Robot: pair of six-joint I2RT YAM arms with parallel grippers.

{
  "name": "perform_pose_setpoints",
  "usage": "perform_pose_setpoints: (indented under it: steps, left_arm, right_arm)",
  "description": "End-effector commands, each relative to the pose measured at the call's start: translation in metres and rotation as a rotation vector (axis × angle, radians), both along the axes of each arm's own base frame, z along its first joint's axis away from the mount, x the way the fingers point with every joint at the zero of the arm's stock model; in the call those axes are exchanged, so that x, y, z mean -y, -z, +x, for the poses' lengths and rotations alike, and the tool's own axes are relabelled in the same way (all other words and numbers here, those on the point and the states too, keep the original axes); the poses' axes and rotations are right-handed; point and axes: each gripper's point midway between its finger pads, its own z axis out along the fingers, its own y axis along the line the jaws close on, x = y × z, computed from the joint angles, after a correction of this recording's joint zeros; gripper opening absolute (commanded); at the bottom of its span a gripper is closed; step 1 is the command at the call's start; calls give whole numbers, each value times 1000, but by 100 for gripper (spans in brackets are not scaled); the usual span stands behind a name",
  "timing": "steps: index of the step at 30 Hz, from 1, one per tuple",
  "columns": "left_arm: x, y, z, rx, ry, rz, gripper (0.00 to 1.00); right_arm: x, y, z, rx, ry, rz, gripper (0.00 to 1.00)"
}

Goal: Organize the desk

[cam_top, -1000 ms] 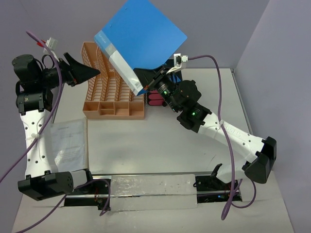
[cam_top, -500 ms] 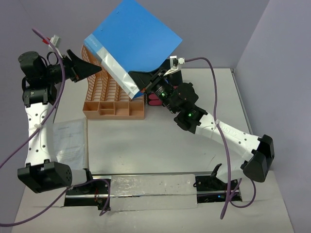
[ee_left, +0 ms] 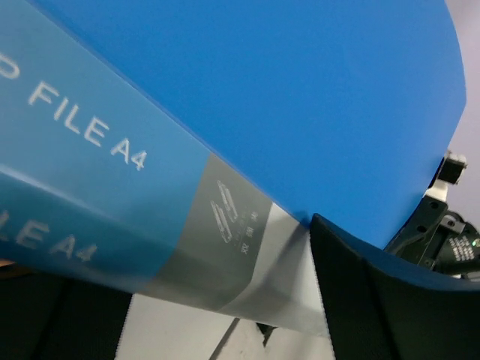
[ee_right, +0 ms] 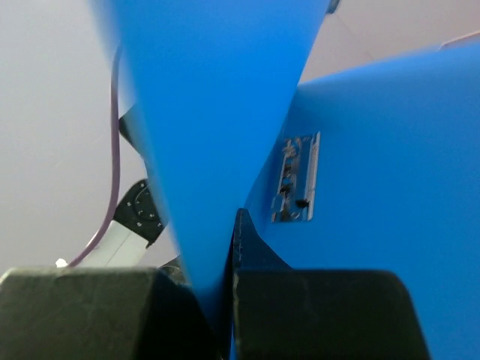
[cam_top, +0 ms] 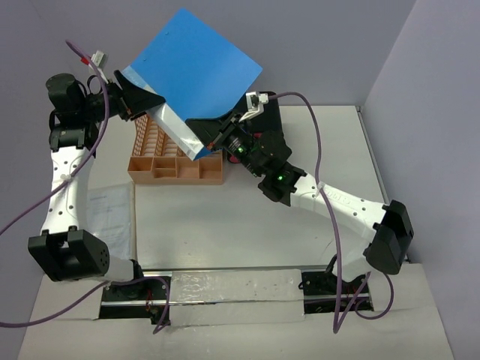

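A blue A4 file folder (cam_top: 196, 64) hangs tilted in the air above the peach lattice file rack (cam_top: 176, 163) at the back of the white desk (cam_top: 247, 225). My right gripper (cam_top: 219, 129) is shut on one blue cover at the folder's lower right edge; in the right wrist view (ee_right: 229, 300) the cover is pinched between both fingers and the folder opens in a V. My left gripper (cam_top: 139, 97) is at the folder's left corner. In the left wrist view its fingers (ee_left: 360, 300) stand wide apart with the folder's grey-and-blue spine (ee_left: 225, 225) lying across them.
A printed paper sheet (cam_top: 112, 214) lies on the desk at the left, beside my left arm. The rack's front has small square compartments. A dark object (cam_top: 264, 127) sits behind my right wrist, mostly hidden. The desk's far right corner meets the wall.
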Motion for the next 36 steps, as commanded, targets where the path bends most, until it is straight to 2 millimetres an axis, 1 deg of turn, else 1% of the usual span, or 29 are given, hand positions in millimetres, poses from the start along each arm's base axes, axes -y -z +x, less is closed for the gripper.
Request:
perform_pose_setpoints:
  steps: [1,2,3,4,5,7,8,11,12,16,17,18,19,20,23,24,25,26,27,28,29,30,33,34,36]
  left_arm:
    - [8,5,15,33,3,1,79]
    - [8,5,17,41,6,3,63]
    - [8,7,19,45,10,8,52]
    - [8,9,21,44,12,17,36]
    - [8,12,23,46,14,27,21]
    - [7,17,25,58,16,44,3]
    - [7,22,25,60,14,52,0]
    - [5,36,23,104,-3,91,0]
    - [3,35,21,125,-15,108,0]
    - [-3,48,13,210,-61,200,0]
    - [-6,55,14,225,-81,224,0]
    - [-7,54,12,247,-92,234,0]
    - [-8,55,9,259,-99,241,0]
    - [-8,60,8,260,-103,247,0]
    - [-10,64,7,275,-117,262,0]
    - [-12,65,8,288,-127,278,0]
    - [-16,65,11,295,-154,294,0]
    - [-18,66,12,309,-167,316,0]
    - [-24,66,17,314,-204,338,0]
    - [-27,64,17,327,-223,354,0]
    - [-31,63,17,336,-240,370,0]
    - [-34,60,18,357,-257,396,0]
    - [-45,42,16,423,-330,452,0]
    - [-49,36,17,439,-362,467,0]
    - [-55,25,16,464,-394,496,0]
  right_arm:
    - [-22,2,-20,10,-133,60,0]
    - [-24,6,-21,4,-144,60,0]
    - [-27,21,-19,-17,-149,42,0]
    - [-29,29,-20,-26,-160,28,0]
    - [-32,38,-21,-35,-172,13,0]
    - [-37,60,-21,-62,-188,-24,0]
    - [-38,63,-21,-66,-191,-33,0]
    - [-40,92,-19,-88,-183,-100,0]
    - [-39,101,-18,-93,-173,-127,0]
    - [-35,120,-11,-108,-130,-175,0]
    - [-35,126,-9,-114,-125,-186,0]
    - [-37,131,-7,-117,-127,-197,0]
    - [-39,134,-6,-122,-131,-203,3]
    - [-42,140,-4,-133,-134,-210,8]
    - [-47,153,-1,-157,-156,-228,19]
    - [-48,158,-1,-171,-164,-237,26]
    - [-49,164,-1,-189,-168,-243,41]
    - [-46,169,2,-207,-162,-255,49]
    - [-43,173,4,-221,-154,-265,52]
    - [-40,176,6,-229,-142,-275,58]
    - [-36,178,6,-231,-130,-285,61]
    - [-29,179,7,-227,-100,-304,63]
    - [-14,176,8,-217,-43,-333,65]
    - [-11,178,7,-212,-37,-355,65]
    - [-2,172,12,-195,14,-375,65]
